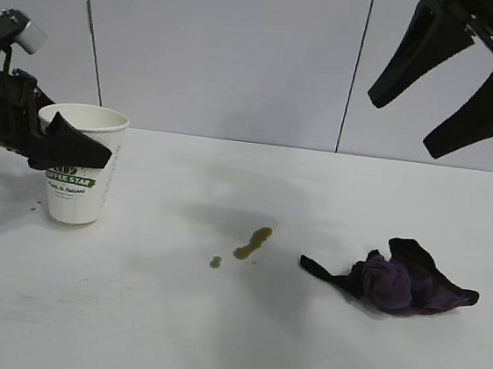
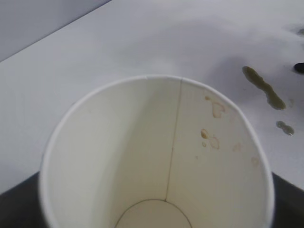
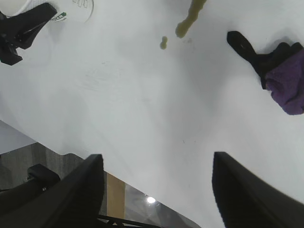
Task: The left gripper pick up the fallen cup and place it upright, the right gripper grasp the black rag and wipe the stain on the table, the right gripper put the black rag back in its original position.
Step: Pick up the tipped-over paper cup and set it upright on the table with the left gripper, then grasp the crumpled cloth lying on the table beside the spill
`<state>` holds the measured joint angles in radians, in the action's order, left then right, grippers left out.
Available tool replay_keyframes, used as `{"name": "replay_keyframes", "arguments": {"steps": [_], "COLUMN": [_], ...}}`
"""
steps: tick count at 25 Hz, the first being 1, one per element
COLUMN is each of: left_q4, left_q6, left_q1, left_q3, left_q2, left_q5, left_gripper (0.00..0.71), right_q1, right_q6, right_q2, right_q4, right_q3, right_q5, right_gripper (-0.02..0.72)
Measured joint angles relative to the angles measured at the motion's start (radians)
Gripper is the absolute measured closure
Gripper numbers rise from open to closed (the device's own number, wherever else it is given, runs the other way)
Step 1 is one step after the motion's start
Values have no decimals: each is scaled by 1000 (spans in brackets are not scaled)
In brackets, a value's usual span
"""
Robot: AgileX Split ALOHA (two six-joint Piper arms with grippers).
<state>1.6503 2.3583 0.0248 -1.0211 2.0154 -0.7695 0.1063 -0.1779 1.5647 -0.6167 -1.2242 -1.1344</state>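
The cup [image 1: 78, 193] stands upright on the table [image 1: 212, 340] at the far left, its green logo facing front. My left gripper [image 1: 87, 146] is open, one finger along each side of the cup. The left wrist view looks down into the cup [image 2: 156, 156], a dark finger [image 2: 19, 204] beside it. The olive stain [image 1: 252, 242] with its small drop [image 1: 215, 261] lies mid-table. The black rag [image 1: 400, 280] is crumpled at the right, its purple middle showing. My right gripper [image 1: 406, 125] hangs open high above the rag, holding nothing, with the rag [image 3: 280, 78] and stain [image 3: 190, 16] far below it.
Grey wall panels [image 1: 225, 50] close off the back of the table. The right wrist view shows the table's near edge [image 3: 142, 190], with floor beyond it. Bare tabletop lies between the cup and the stain.
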Motion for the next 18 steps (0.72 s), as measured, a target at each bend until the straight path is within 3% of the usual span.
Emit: {"name": "replay_keyframes", "arguments": {"steps": [4,11,15,18], "left_q4": [-87,-347,-512,-717], "left_q6": [-46,-265,-430,-615], "left_q1": [0,0,0,0], "left_q3": [0,0,0,0], "left_q2": [0,-15,-56,-86], "left_q5": [8,49,107,150], "left_gripper": [28,21,21,21], "right_q1": [0,0,0,0], "right_q6": [0,0,0,0], "right_q2": [0,0,0,0], "right_q4": [0,0,0,0], "right_q3": [0,0,0,0], "right_q5": [0,1,1,1], "right_gripper": [249,249,249,249]}}
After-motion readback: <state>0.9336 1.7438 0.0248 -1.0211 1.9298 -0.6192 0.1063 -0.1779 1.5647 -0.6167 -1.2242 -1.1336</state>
